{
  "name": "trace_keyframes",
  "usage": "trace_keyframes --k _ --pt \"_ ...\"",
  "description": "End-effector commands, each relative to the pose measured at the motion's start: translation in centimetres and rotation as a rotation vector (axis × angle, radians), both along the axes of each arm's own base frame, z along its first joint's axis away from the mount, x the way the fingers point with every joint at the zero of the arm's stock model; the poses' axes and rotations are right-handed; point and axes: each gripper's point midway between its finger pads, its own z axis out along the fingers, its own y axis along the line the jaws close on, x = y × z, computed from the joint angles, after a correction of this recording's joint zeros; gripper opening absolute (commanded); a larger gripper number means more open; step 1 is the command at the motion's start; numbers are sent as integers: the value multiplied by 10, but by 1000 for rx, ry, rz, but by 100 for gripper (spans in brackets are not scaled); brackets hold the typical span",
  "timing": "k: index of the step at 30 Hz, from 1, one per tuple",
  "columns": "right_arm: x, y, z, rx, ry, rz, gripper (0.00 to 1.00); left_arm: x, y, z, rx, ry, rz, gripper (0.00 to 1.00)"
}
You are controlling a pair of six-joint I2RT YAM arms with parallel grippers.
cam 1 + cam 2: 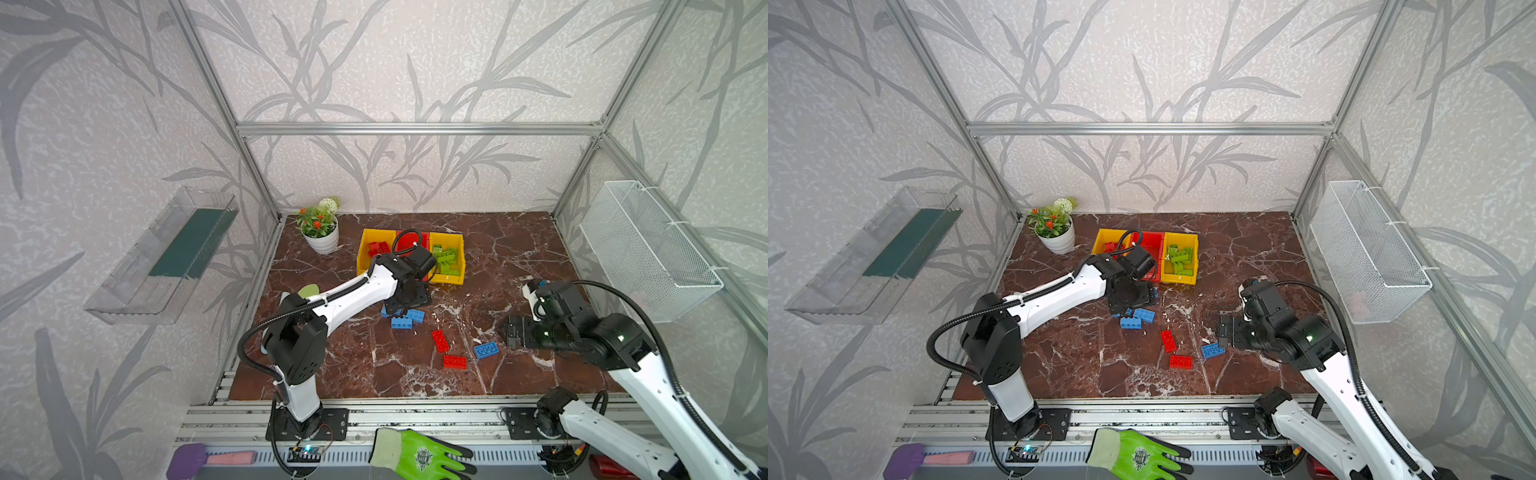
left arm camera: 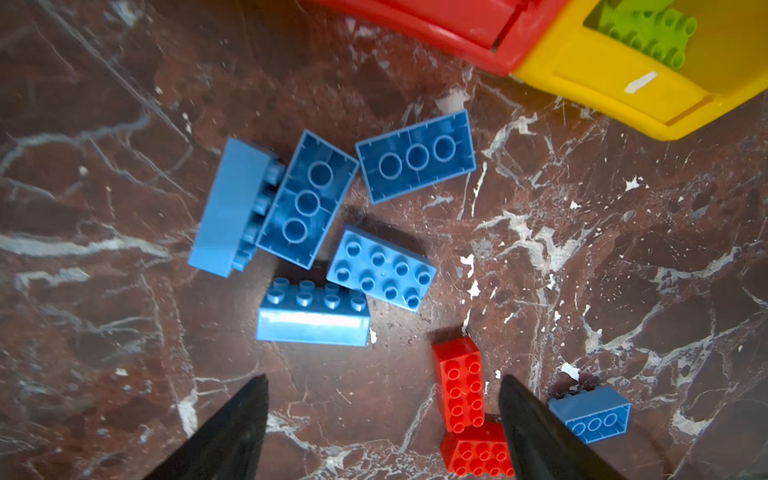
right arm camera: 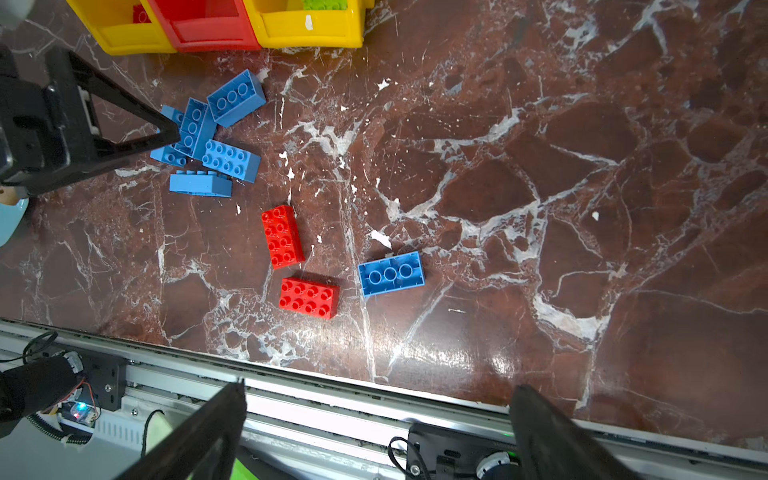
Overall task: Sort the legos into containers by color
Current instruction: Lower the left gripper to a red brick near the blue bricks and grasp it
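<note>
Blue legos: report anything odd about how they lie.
Jumbled heap by the red bin: two hollow side up, one brick tipped on its side against a neighbour. A lone blue brick lies inverted, apart, near the red bricks.

We find the scene brightly and evenly lit from above; the blue legos cast short, soft shadows in the left wrist view. Glare lies on the marble tabletop beside the front rail, which is washed out white. Both top views stretch the walls toward their edges. On the left gripper we note the fingers soft and out of focus; the yellow container is slightly blurred.
</note>
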Motion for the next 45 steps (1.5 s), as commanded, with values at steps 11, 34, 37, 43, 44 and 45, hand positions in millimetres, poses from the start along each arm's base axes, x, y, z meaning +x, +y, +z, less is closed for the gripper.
trace_keyframes --k 11,34,37,43,44,45 --pt "-46 -25 -18 -24 40 14 99 -45 -60 -51 -9 126 17 84" --pt "-59 -31 -25 -7 32 7 99 -77 -76 -85 60 327 -96 62" --pt "-58 -30 -24 -7 28 8 99 -79 -79 -88 57 346 -109 61" --pt "-61 -33 -23 -2 14 -2 99 -85 -81 -97 52 382 -127 49" --pt "-62 -34 -23 1 12 -3 99 -86 -79 -99 58 386 -131 49" --pt "-63 -34 -25 2 12 -4 99 -86 -76 -101 73 388 -135 49"
